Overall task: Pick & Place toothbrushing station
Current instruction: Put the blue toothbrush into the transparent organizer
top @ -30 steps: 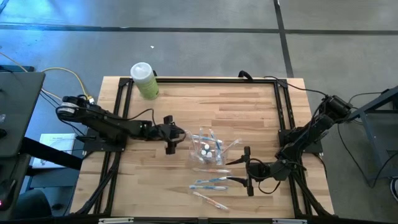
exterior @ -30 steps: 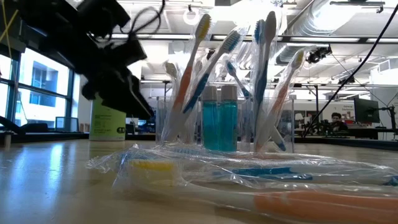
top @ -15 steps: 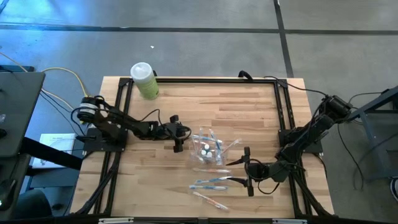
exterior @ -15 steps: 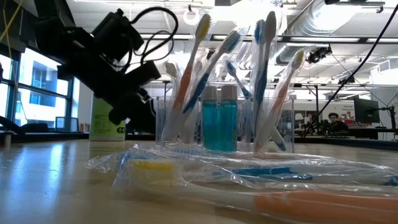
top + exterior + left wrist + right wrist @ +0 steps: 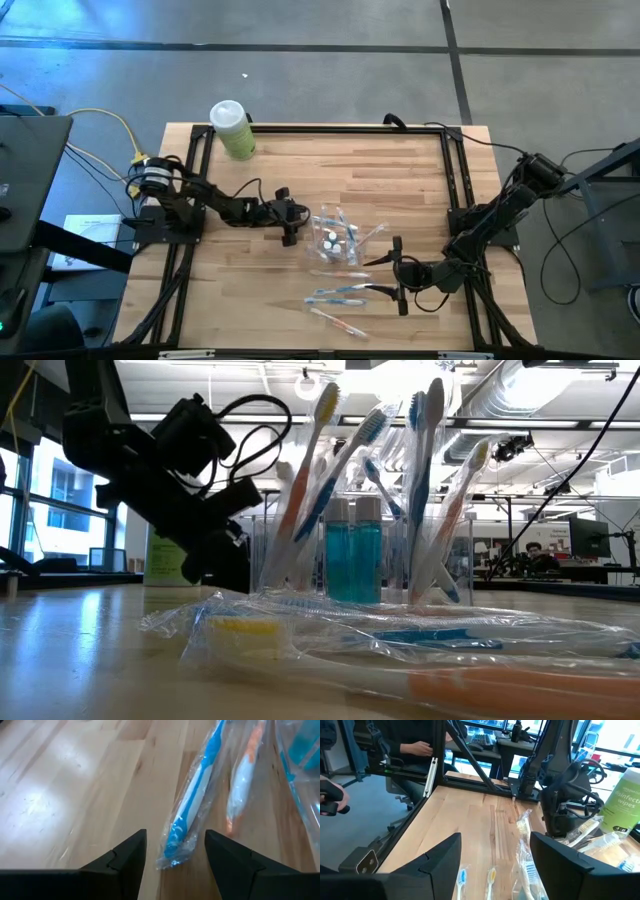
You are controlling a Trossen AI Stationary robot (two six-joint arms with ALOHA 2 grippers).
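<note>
The toothbrushing station (image 5: 335,238) is a clear holder (image 5: 360,550) with wrapped toothbrushes and three blue-filled tubes standing in it, near the table's middle. My left gripper (image 5: 290,225) is low beside its left side, also seen in the low view (image 5: 232,555). It is open, with the near end of a wrapped blue toothbrush (image 5: 187,810) between its fingers (image 5: 127,857), apart from them. An orange-marked toothbrush (image 5: 241,790) lies alongside. My right gripper (image 5: 398,272) waits open to the station's right.
Several wrapped toothbrushes lie loose toward the near edge: a blue one (image 5: 335,295), an orange one (image 5: 338,322) and a clear-wrapped one (image 5: 335,270). A pale green wipes bottle (image 5: 232,128) stands at the far left. People sit beyond the table (image 5: 415,745).
My left gripper has gone down and toward the table's right, closing in on the station's left side until the wrapped blue toothbrush's end stands between its fingers. The station and the loose toothbrushes have stayed in place.
</note>
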